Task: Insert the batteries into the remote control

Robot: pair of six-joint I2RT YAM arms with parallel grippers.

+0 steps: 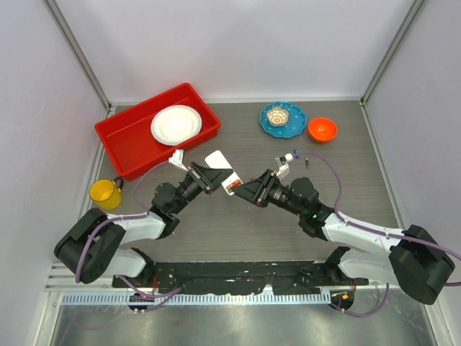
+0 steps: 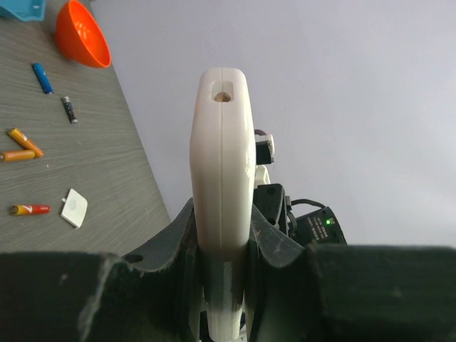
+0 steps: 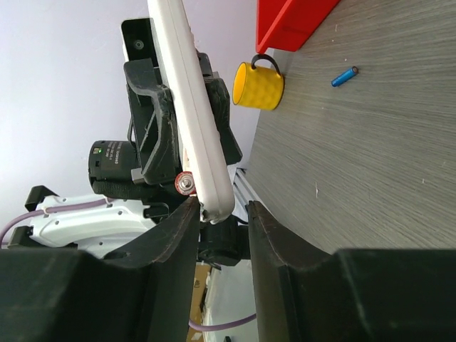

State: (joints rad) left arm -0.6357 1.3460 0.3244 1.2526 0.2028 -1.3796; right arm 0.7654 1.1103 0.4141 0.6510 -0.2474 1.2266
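The white remote control [image 2: 222,164] stands edge-on in my left gripper [image 2: 223,214], which is shut on its lower part. From above, the left gripper [image 1: 209,175] holds the remote [image 1: 218,162] over the table's middle. My right gripper [image 3: 222,206] is open astride the remote's [image 3: 189,107] free end; one finger [image 3: 174,221] touches it and the other stands apart. A red battery [image 3: 184,183] shows end-on at that tip, also seen from above [image 1: 229,189] next to the right gripper [image 1: 241,189]. Loose batteries lie on the table: blue [image 2: 42,78], dark [image 2: 69,109], orange [image 2: 25,142], red-orange [image 2: 30,209].
A small white cover [image 2: 73,207] lies by the loose batteries. A red tray [image 1: 130,137] with a white plate [image 1: 176,124] stands at the back left, a yellow mug [image 1: 106,193] at the left. A blue plate [image 1: 292,124] and an orange bowl [image 1: 322,129] are at the back right. Another blue battery [image 3: 344,76] lies near the tray.
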